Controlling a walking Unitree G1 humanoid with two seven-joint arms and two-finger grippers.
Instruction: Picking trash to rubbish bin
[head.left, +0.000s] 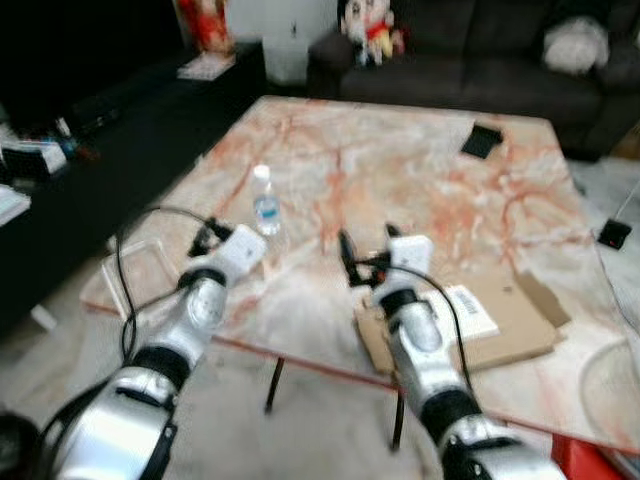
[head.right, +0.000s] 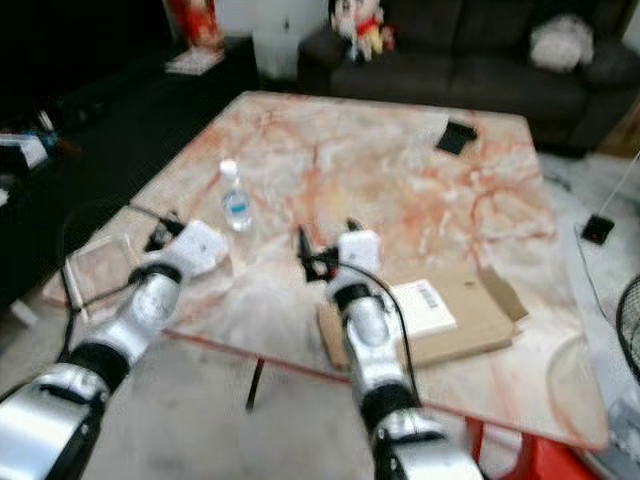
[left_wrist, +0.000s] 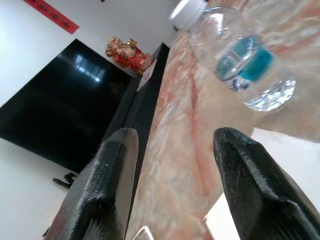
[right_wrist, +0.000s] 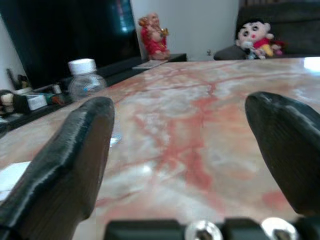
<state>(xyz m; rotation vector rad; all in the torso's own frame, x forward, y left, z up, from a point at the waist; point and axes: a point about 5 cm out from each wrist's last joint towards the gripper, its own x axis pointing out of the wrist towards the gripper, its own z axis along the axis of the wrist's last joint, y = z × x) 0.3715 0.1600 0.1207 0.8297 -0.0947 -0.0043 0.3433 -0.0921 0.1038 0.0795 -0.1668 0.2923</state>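
Just short of the water bottle (head.left: 264, 201), the left gripper (head.left: 207, 240) hangs over the near part of the marble table (head.left: 400, 160), its two black fingers (left_wrist: 107, 185) spread wide with nothing between them. The left wrist view shows the bottle's clear body and white cap off to the upper right, not in that gap, so the arm seems meant to take the bottle as the piece of trash; that is a judgement from how near it is, since no contact is made yet. The bottle stands upright, apart from both grippers and farther onto the table than the left one.

To the right of the bottle and a little nearer the robot, the right gripper (head.left: 366, 254) is also held apart and empty over the table edge, just beside a flattened cardboard box (head.left: 500, 315) with a white label (head.left: 470, 312). It looks parked there to keep clear of the reach, or ready for the cardboard later.

Left of the bottle, at the table's near corner, sits a clear plastic tray (head.left: 135, 272). Well beyond the bottle, a small black square (head.left: 481, 141) lies near the far edge.

Behind the table stands a dark sofa (head.left: 470, 60) with a doll (head.left: 368, 28) on it, and along the bottle's left side runs a low black TV cabinet (head.left: 120, 130) bearing a red figurine (left_wrist: 127, 54).
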